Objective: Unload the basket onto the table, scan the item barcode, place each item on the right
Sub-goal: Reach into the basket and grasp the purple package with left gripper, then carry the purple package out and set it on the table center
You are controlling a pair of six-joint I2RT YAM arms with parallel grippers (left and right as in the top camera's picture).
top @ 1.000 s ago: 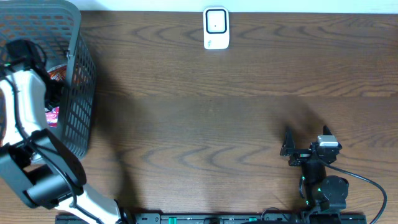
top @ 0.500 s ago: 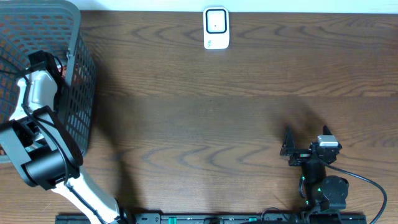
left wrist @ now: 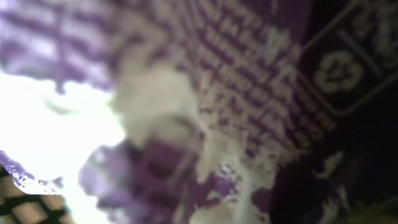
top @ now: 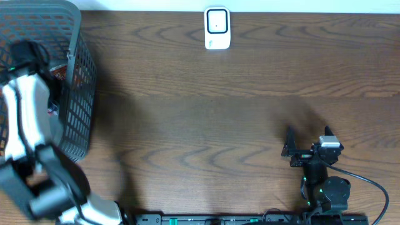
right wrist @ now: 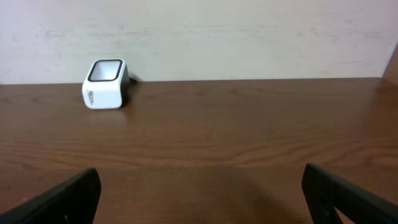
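Dark brown wood-grain bench (top: 206,106) fills pretty much the whole overhead view (grain runs side to side). Past its far edge there's a plain off-white wall (right wrist: 249,37), slightly scuffed. Lighting's even, shadows soft.

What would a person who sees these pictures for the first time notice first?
The left arm is deep in the gray basket at the left edge of the table. Its wrist camera is filled by a blurred purple package. A white scanner stands alone at the far edge, centre.
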